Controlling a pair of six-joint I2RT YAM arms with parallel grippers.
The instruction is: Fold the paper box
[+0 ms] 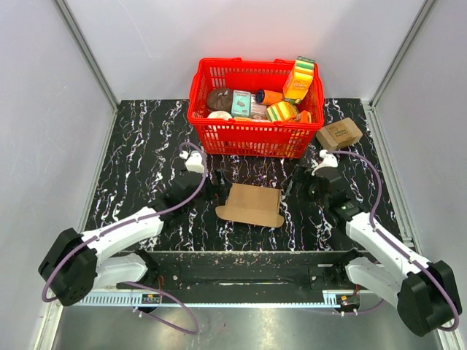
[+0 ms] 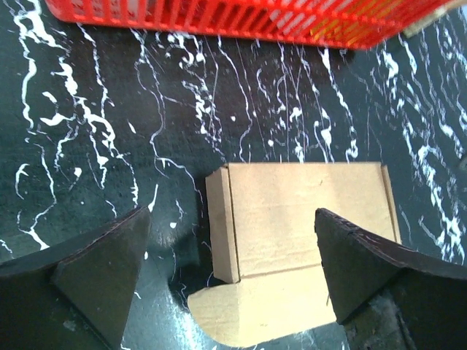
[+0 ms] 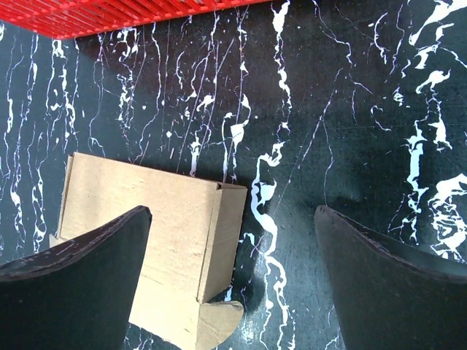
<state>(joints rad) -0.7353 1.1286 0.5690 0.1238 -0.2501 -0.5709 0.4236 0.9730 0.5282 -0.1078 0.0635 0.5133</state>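
the paper box [image 1: 252, 205] stands folded up, its front flap still sticking out, on the black marbled table [image 1: 146, 168], near its middle, just in front of the red basket [image 1: 248, 138] but apart from it. it sits between the two pincers. the left gripper [image 1: 211, 186] stands off the box's left end with its jaws spread wide and nothing in them. in its wrist view the box [image 2: 292, 211] fills the gap below the fingers [image 2: 102, 270]. the right gripper [image 1: 299, 182] is off the right end, jaws also wide apart and empty. from its wrist the box [image 3: 182, 219] lies under the left finger [image 3: 80, 284] – the other is over bare table.
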